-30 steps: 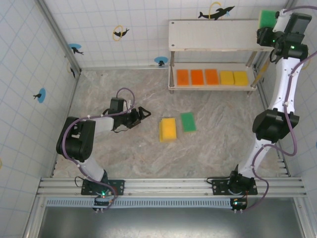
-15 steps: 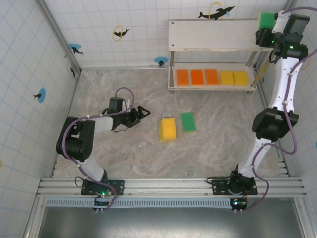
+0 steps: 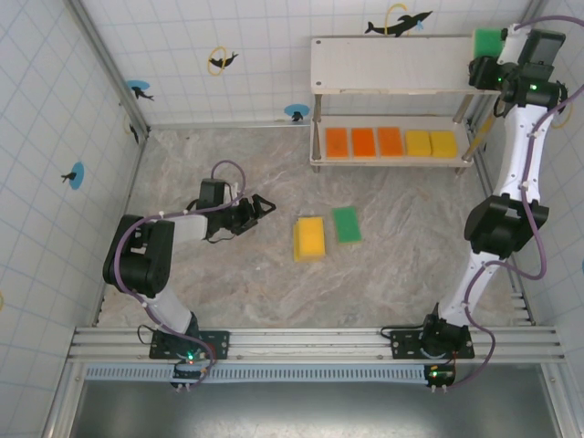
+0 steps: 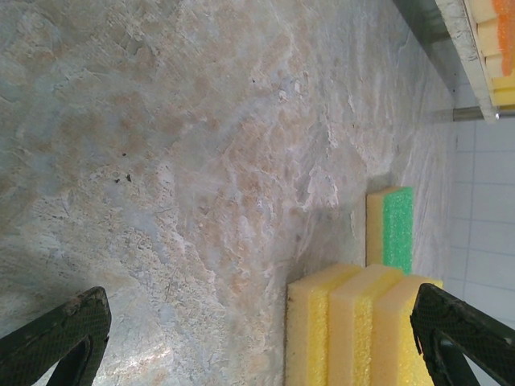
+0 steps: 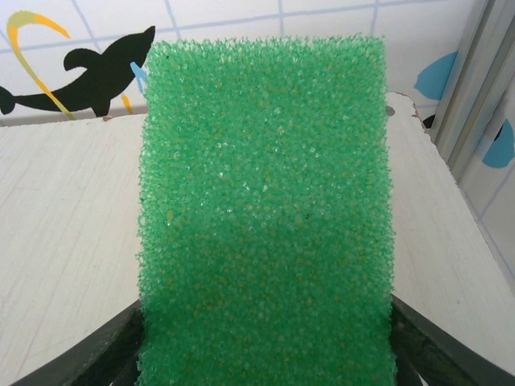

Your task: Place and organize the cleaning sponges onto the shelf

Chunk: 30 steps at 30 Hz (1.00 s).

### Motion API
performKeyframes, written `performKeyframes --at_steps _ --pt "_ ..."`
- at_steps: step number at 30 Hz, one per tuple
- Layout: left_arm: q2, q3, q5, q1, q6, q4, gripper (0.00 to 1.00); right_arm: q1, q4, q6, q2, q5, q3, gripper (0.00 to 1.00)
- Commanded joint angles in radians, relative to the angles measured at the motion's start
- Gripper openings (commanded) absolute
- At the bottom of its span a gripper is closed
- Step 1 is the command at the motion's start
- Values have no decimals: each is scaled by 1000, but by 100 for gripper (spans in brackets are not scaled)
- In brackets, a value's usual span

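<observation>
Right fingers [image 5: 434, 358]: flanking the green sponge [image 5: 265, 209] on the shelf [image 3: 392, 64] top board; pinching or not, I cannot tell.
Left fingers [image 4: 56, 330]: spread, empty.
Done: five sponges [image 3: 391, 142] line the lower board.
Remaining: four sponges [image 3: 309, 238] on the counter [image 3: 228, 292].

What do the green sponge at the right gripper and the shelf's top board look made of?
Green sponge: coarse scouring fibre, by its rough glinting texture. Top board: probably off-white painted wood or laminate, matte, with faint grain and a chipped corner.
</observation>
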<state>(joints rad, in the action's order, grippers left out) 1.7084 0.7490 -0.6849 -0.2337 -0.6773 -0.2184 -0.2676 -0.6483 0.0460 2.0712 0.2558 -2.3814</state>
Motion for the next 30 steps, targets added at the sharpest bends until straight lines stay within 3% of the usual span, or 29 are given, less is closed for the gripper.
performKeyframes --at_steps 1,11,21,30 --pt "2 9 -17 10 18 -16 98 8 -10 11 26 -11 -23 71" --pt "-1 1 -15 14 19 -18 98 15 -11 14 29 -26 -22 76" --pt "-8 -7 -27 19 9 -22 97 24 -2 -9 -11 -47 -23 88" --pt "-107 -37 -12 17 5 11 98 -15 1 -35 -83 -3 17 96"
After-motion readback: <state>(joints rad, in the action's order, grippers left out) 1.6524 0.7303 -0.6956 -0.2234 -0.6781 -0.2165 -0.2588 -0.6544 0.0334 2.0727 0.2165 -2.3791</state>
